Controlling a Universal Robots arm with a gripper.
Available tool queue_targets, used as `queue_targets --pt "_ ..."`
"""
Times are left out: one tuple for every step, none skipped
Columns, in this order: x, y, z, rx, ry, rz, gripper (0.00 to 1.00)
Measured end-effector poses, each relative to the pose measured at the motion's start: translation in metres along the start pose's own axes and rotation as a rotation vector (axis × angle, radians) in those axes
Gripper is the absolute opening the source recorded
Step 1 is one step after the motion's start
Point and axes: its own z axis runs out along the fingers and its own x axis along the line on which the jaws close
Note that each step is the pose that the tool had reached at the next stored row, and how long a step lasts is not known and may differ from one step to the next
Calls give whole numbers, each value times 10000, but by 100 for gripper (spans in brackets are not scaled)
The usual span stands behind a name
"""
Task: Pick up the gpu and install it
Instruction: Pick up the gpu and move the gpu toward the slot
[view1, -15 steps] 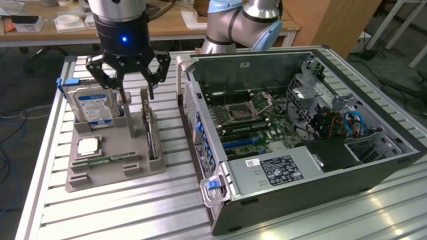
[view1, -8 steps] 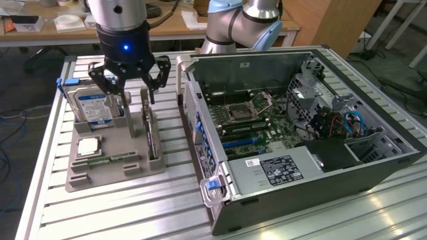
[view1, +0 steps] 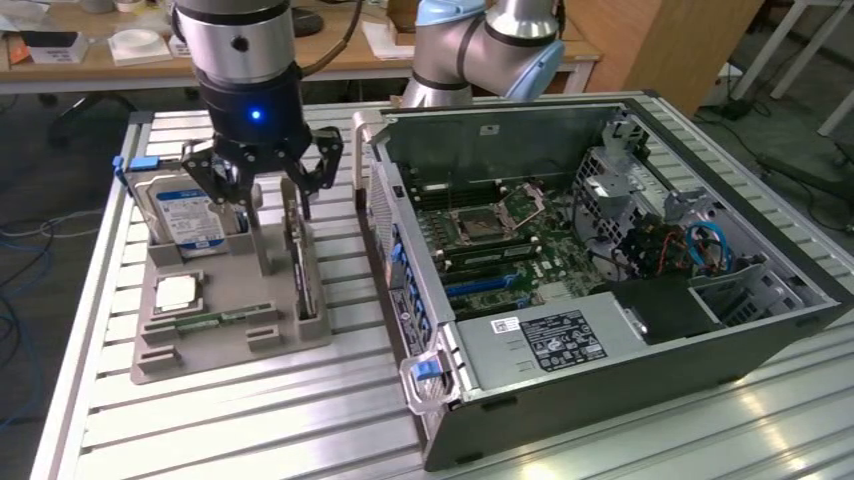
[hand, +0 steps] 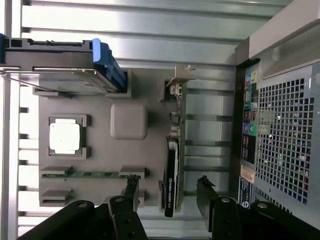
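Flanking the edge-on gpu (hand: 170, 180), wrist view: spread jaws.

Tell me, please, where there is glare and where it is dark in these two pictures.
Exterior view: glare shines on the table slats near the computer case, and a blue light glows on the arm. Wrist view: the table slats are washed out to white, while the graphics card edge is nearly black.
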Motion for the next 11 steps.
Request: queue_targets --pt "-9 -8 17 0 1 0 59" --pt "-19 -15 35 1 2 1 59" --pt "-32 -20 54 0 -1 1 59" --pt "-44 -24 72 0 -1 5 59" --pt "-46 -26 90 0 -3 46 59" --pt "-46 -27 109 2 -8 147 59" --pt "-46 -28 126 6 -12 270 59" --pt "-46 -28 142 10 -18 439 59" --pt "-46 -29 160 13 -24 585 59" --pt "-47 -30 178 15 -27 663 59" --pt "-50 -30 196 16 -30 715 59"
